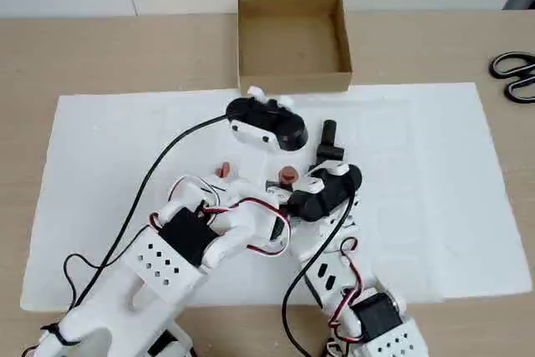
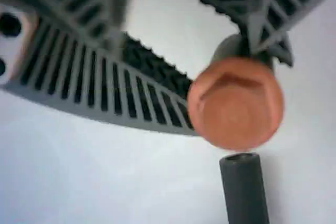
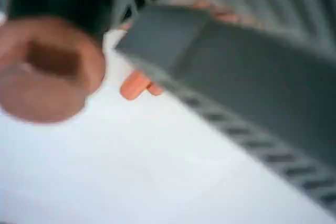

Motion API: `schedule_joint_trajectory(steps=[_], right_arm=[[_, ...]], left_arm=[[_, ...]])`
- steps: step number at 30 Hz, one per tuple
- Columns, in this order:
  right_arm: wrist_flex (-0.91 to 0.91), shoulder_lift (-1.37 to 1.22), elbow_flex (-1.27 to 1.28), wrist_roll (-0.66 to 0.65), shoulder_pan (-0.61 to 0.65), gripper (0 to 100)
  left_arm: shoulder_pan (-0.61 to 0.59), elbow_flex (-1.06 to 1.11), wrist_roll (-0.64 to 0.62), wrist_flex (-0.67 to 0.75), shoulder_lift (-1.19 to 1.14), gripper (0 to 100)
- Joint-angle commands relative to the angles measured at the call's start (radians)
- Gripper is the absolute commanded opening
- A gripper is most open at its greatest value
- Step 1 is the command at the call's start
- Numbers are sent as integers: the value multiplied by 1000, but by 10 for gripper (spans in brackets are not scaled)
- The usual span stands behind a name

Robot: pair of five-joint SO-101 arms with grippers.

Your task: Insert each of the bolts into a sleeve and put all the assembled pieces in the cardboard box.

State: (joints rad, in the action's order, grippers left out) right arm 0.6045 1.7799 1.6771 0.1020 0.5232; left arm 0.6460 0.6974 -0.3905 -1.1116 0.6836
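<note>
Aside, scissors [image 1: 512,77] off the white sheet [image 1: 435,206], cardboard box [image 1: 292,81] beyond.

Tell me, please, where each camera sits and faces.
High view: fixed overhead, looking down on mat, cardboard box, left arm and right arm.
Left wrist view: on that wrist, facing the left end effector and an orange bolt gripped by the right one.
Right wrist view: on that wrist, looking past the right end effector at the mat.
Shared: both wrist views apparently show that bolt's head.
</note>
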Motion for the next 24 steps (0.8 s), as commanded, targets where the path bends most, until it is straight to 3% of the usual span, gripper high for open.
schedule_joint_trajectory(steps=[1,18,24], right_arm=[[2,24,6,3,4,4],[-4,24,6,3,-38,4],[38,15,6,2,-56,4]], left_arm=[[5,-65,8,-51,11,201],[-388,-272,100,-308,11,203],[-660,-394,97,-321,11,206]])
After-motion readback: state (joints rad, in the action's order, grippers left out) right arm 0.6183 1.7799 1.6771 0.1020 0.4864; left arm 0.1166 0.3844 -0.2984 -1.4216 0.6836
